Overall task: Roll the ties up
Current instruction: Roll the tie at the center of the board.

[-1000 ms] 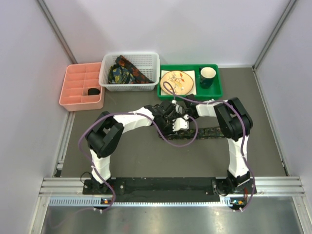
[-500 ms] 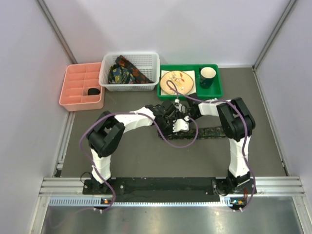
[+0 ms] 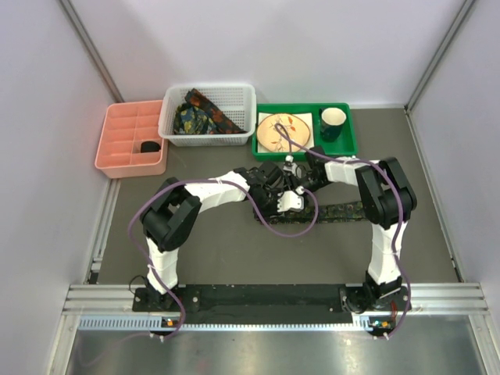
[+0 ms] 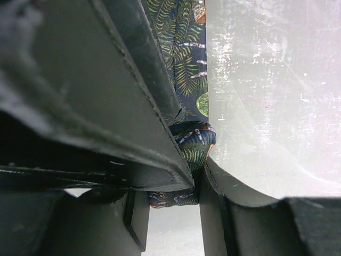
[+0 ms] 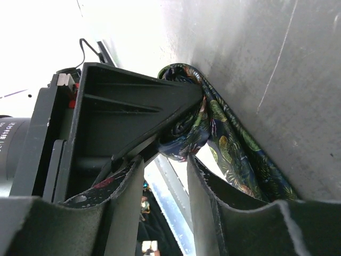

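We see our left gripper (image 4: 198, 176) pinching the tie (image 4: 193, 143) at its rolled end, our right gripper (image 5: 165, 160) parted just beside it, the green tray (image 3: 344, 150) near behind, the table (image 3: 234, 258) stretching frontward.

The basket (image 3: 208, 139) sits between divided tray (image 3: 125, 129) left and plate tray (image 3: 336, 147) right, behind tie (image 3: 344, 211).

Walls (image 3: 266, 47): we see plain pale panels on three sides.
Bench (image 3: 226, 254): we see a dark grey matte top.
Near edge: we see an aluminium rail (image 3: 445, 297).
Light: soft, even.
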